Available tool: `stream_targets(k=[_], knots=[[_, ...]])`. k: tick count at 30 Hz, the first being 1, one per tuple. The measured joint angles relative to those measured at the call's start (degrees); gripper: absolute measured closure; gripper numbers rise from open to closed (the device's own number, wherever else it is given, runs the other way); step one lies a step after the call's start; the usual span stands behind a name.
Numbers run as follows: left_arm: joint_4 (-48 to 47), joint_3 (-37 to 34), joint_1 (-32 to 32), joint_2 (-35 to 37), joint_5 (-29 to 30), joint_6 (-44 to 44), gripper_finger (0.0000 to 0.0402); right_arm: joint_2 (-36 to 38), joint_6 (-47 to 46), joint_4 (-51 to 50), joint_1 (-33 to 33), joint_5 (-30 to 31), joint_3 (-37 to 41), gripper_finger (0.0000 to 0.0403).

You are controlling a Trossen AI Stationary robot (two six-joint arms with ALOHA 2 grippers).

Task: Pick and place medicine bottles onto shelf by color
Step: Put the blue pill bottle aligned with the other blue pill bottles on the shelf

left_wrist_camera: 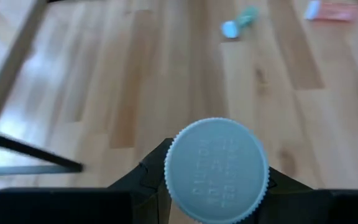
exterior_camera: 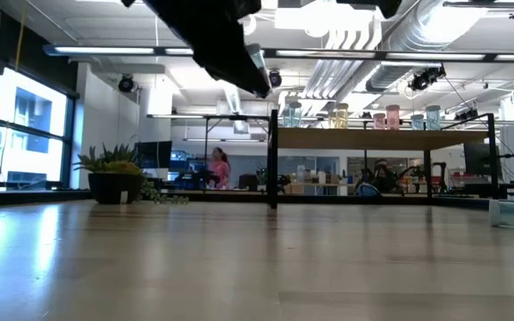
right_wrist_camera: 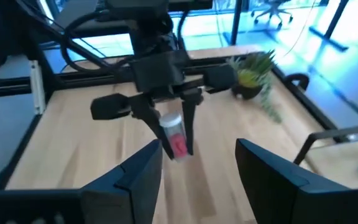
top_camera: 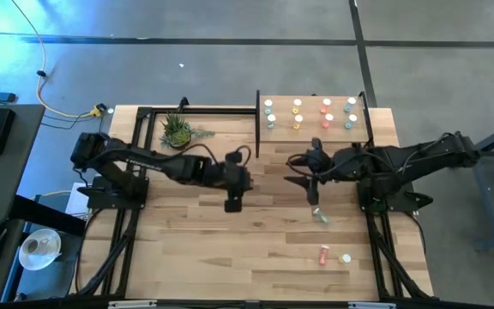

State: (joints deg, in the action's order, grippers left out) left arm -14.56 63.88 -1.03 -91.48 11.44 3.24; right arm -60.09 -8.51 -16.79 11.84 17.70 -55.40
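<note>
The left hand (right_wrist_camera: 178, 140) is clamped on a red bottle (right_wrist_camera: 176, 142) with a white cap, carried above the desk (top_camera: 187, 232). The right hand (top_camera: 303, 172), fingers spread and empty, hovers opposite. Next comes handover to the right hand, for carriage to the shelf (top_camera: 311, 137) beyond (the red column), where eight bottles stand; teal and red strays lie on the near side of the right hand.

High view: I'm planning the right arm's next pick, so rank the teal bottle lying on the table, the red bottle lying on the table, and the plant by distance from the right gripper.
From the right gripper:
1. Teal bottle, on the table just on the near side of it.
2. Red bottle, toward the table's near edge.
3. Plant, far across on the left arm's side.
</note>
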Motion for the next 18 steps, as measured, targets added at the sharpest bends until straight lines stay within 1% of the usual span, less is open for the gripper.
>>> stream_targets(k=[4, 9, 15, 18], knots=[[1.1, 0.0, -3.0, 0.0, -2.1, -0.1, 0.0304, -1.0, 3.8, 1.8, -2.0, -0.3, 0.0, 0.0207], [2.2, 0.0, -4.6, 0.0, -6.8, -0.1, 0.0304, -4.8, 10.1, 2.1, -4.2, -6.3, 0.0, 0.0207], [2.3, 0.0, -4.2, 0.0, -6.9, -0.5, 0.0304, -9.0, 15.2, 5.8, -5.3, -10.0, 0.0, 0.0207], [2.3, 0.0, -4.1, 0.0, -6.9, -0.7, 0.0304, -10.5, 16.3, 8.4, -5.6, -10.3, 0.0, 0.0207]])
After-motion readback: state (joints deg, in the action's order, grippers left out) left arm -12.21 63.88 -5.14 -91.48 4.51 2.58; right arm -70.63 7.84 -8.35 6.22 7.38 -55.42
